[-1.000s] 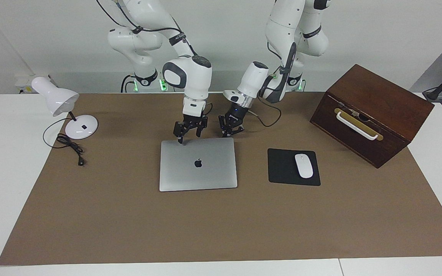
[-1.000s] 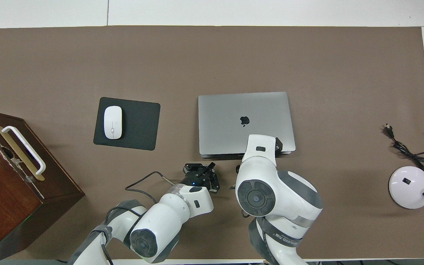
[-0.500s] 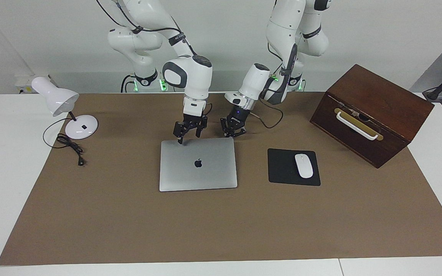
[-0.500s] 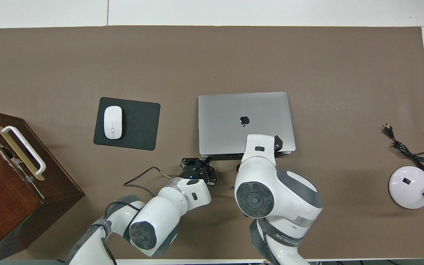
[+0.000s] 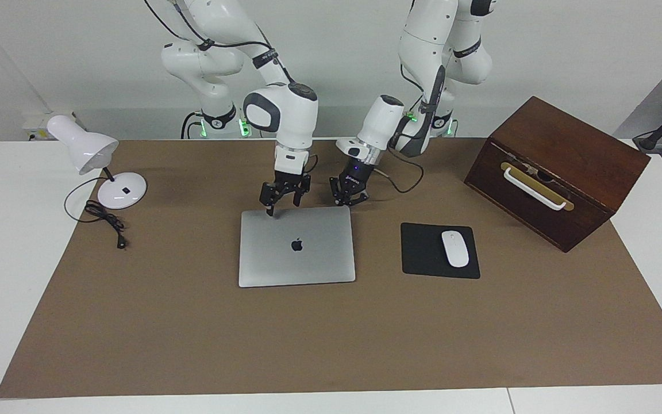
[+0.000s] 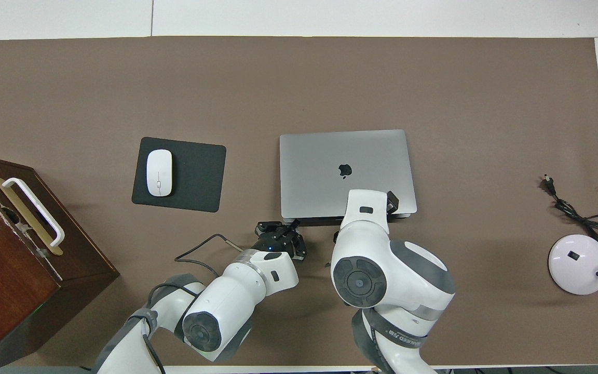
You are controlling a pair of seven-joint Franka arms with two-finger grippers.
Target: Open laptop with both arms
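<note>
The laptop (image 5: 296, 244) lies on the brown mat with its lid slightly raised at the edge nearest the robots, apple logo up; it also shows in the overhead view (image 6: 345, 171). My right gripper (image 5: 283, 207) is open over the laptop's edge nearest the robots, at the corner toward the right arm's end; one fingertip (image 5: 270, 211) touches the lid. In the overhead view its own wrist hides most of it. My left gripper (image 5: 348, 199) (image 6: 280, 229) is open and low over the mat, just off the same edge near the corner toward the left arm's end, apart from the laptop.
A black mouse pad (image 5: 423, 253) with a white mouse (image 5: 455, 248) lies beside the laptop toward the left arm's end. A brown wooden box (image 5: 555, 169) with a white handle stands past it. A white desk lamp (image 5: 118, 190) and its cord (image 5: 104, 221) are at the right arm's end.
My left gripper has edged a little closer to the laptop's near edge. The right gripper and the laptop have not moved.
</note>
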